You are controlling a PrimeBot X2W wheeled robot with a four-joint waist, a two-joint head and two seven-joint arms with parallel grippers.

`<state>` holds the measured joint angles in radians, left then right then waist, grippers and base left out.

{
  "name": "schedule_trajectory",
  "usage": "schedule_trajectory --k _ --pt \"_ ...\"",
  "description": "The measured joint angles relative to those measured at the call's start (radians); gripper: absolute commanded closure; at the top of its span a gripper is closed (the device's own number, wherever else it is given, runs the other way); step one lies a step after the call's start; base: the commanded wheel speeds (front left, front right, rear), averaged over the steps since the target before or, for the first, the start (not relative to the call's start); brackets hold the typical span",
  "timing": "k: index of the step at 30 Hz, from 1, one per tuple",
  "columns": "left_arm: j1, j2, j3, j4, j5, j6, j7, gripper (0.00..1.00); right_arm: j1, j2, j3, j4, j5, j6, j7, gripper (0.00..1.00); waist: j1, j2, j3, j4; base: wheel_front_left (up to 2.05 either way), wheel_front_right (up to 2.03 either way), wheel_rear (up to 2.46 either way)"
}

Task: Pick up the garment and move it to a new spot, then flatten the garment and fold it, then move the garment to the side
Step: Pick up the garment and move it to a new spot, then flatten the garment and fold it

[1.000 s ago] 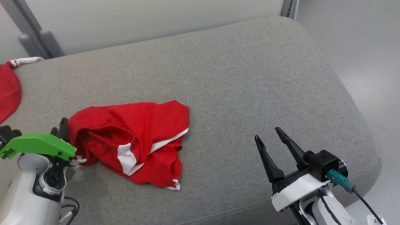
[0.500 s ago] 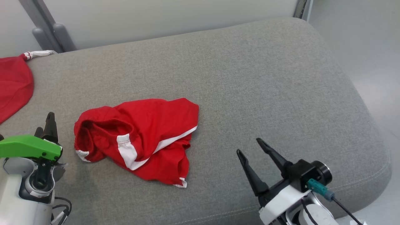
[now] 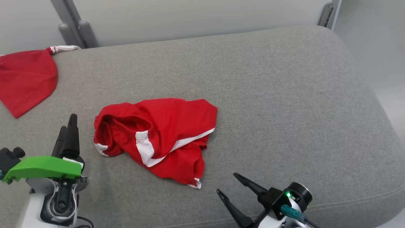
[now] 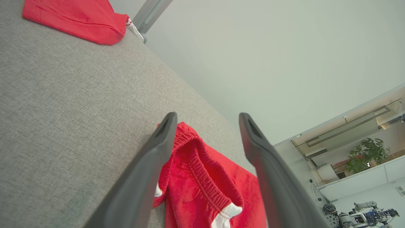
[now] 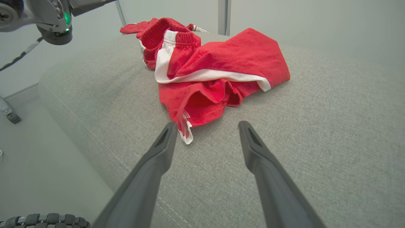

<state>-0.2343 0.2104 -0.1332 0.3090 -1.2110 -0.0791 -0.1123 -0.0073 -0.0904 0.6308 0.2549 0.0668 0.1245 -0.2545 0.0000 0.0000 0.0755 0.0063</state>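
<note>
Backed off the red shorts (image 3: 164, 133), the left tool (image 3: 69, 126) stands spread and empty; the right tool (image 3: 227, 182) likewise.

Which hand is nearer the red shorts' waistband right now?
Left. The left hand sits just beside the waistband, not touching; the right hand is off the far hem of the red shorts.

Bright even light, soft shadows, sharp pics (wrist cams distort at edges)
</note>
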Motion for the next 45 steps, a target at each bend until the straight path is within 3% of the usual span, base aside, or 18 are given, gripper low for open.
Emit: schedule_trajectory --k 9,19,32,38,42,45 --pt "0.078 -0.042 -0.041 -0.087 0.0 -0.004 -0.018 0.0 -0.012 0.005 -0.01 0.059 0.005 0.0 0.0 0.0 0.0 0.0 0.007 0.071 0.0 0.0 0.0" --pt "0.11 -0.047 -0.075 -0.156 0.003 -0.01 -0.016 0.0 -0.072 0.01 0.005 0.15 0.015 0.0 0.0 0.0 0.0 0.0 0.042 0.148 0.0 0.0 0.0" --pt "0.113 -0.045 -0.078 -0.226 0.003 -0.01 -0.016 0.0 -0.137 0.012 0.031 0.23 0.044 0.0 0.0 0.0 0.0 0.0 0.099 0.185 0.0 0.0 0.0" --pt "0.12 -0.049 -0.078 -0.237 0.003 -0.01 -0.016 0.0 -0.161 0.012 0.034 0.253 0.056 0.0 0.0 0.27 0.0001 0.0 0.11 0.186 0.0 0.0 0.0" --pt "0.134 -0.05 -0.078 -0.247 0.003 -0.01 -0.016 0.0 -0.173 0.012 0.043 0.264 0.06 0.0 0.0 0.3 0.0 0.0 0.115 0.187 0.0 0.0 0.0" --pt "0.134 -0.052 -0.077 -0.253 0.003 -0.009 -0.016 0.0 -0.177 0.012 0.05 0.269 0.066 0.0 0.0 0.25 0.0001 0.0 0.118 0.188 0.0 0.0 0.0"
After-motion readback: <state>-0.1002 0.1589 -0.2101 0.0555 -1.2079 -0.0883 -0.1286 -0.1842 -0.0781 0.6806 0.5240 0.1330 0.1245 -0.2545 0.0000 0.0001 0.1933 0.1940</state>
